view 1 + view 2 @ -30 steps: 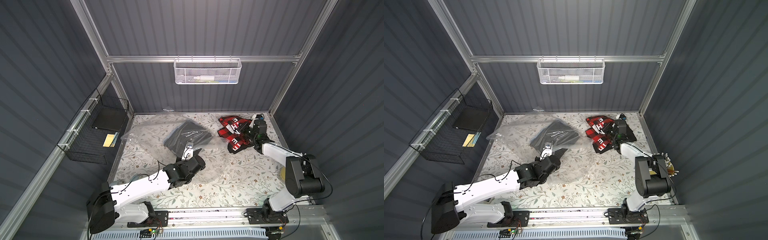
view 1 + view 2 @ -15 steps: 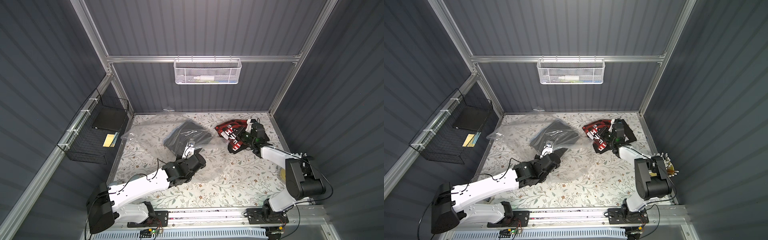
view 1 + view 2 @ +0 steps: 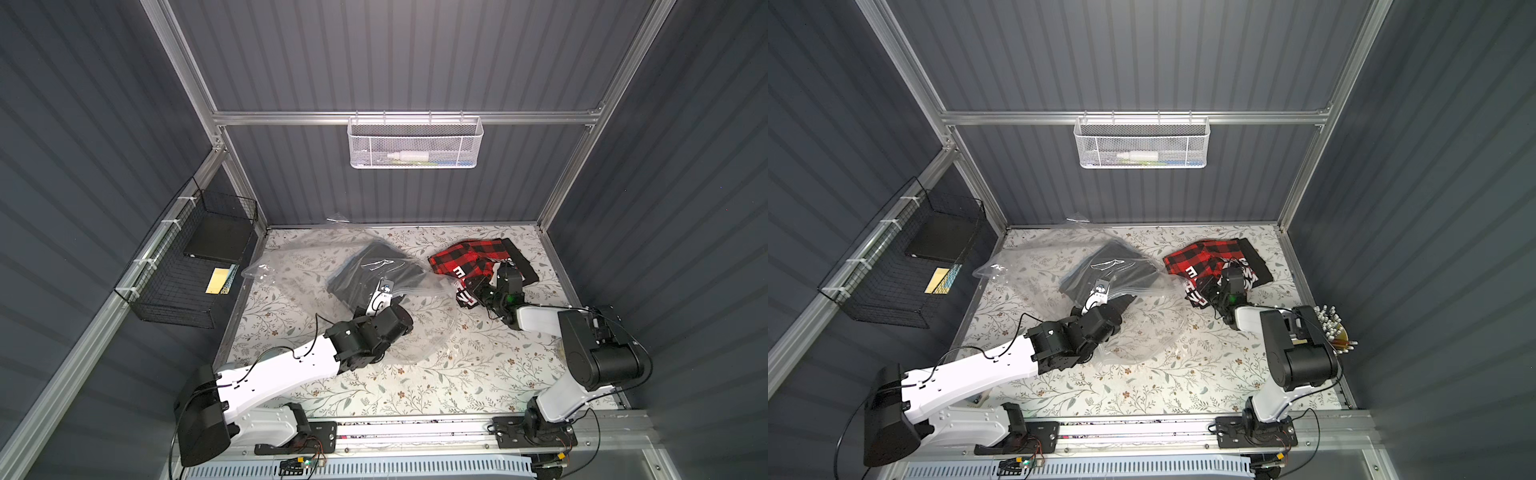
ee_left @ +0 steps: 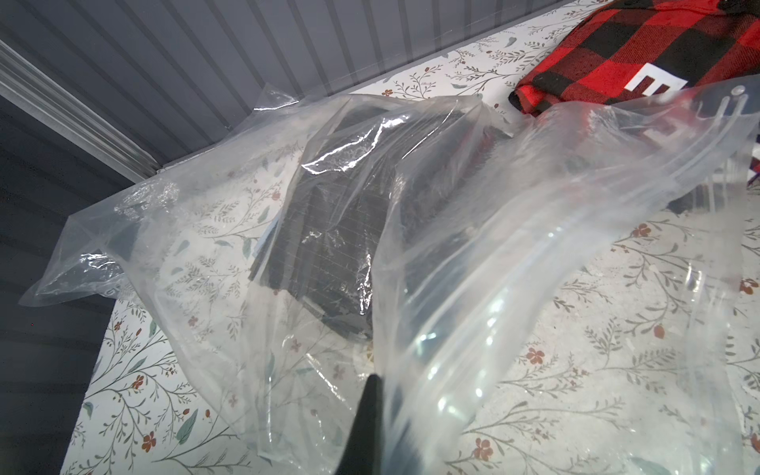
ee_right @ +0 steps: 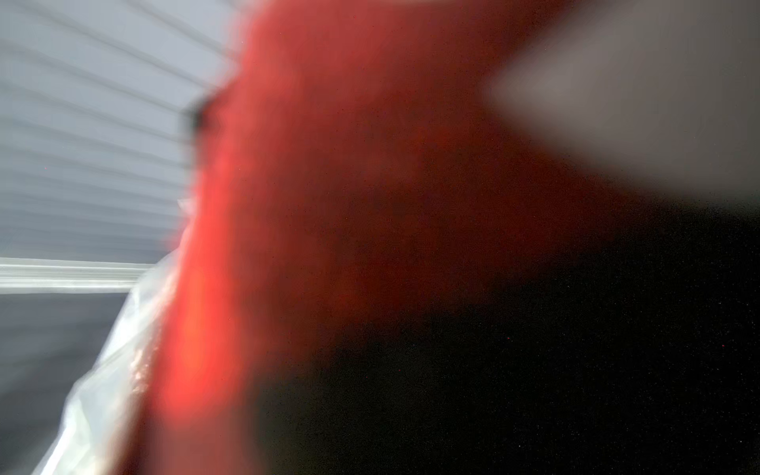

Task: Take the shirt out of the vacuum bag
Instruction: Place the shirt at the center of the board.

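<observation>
Left pincer point(image 3: 388, 316) was clamped on the vacuum bag point(image 3: 291, 266), a dark garment point(image 3: 374, 270) inside. Beyond, the red plaid shirt point(image 3: 461, 257) lay outside on the worktop point(image 3: 415, 386) under the right pincer point(image 3: 484, 286), jaws' state unclear. Releasing well wanted full parting, then a snag-free lift.

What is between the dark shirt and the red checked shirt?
Just clear plastic of the vacuum bag and a strip of flowery table, seen in both top views.
</observation>
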Motion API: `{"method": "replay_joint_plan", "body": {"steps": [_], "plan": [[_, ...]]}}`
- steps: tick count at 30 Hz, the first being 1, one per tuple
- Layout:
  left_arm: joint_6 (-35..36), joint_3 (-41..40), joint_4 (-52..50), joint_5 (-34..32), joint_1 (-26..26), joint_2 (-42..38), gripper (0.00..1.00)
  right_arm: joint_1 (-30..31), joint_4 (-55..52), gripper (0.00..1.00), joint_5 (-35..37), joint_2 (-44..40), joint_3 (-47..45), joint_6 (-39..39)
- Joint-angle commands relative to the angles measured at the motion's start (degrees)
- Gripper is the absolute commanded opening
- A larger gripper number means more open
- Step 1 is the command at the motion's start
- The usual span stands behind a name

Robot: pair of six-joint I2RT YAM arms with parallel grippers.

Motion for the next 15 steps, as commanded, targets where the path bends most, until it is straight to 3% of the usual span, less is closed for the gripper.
{"method": "replay_joint_plan", "body": {"steps": [1, 5, 11, 15], "plan": [[1.1, 1.3, -1.4, 0.4, -0.2, 0.0, 0.0, -0.5, -4.6, 0.59, 3.1, -3.7, 0.0, -1.3], [1.5, 1.3, -1.3, 1.1, -0.2, 0.5, 0.0, -2.1, -9.9, 0.67, 6.3, -9.8, -0.2, -0.8], [2.5, 2.1, -1.5, 1.7, -0.2, 1.9, 0.0, -4.6, -14.3, 0.72, 11.0, -15.1, -2.0, 0.8], [2.6, 2.4, -1.4, 2.1, -0.2, 2.3, 0.0, -6.9, -13.8, 0.72, 6.0, -12.3, -2.1, 1.8]]}}
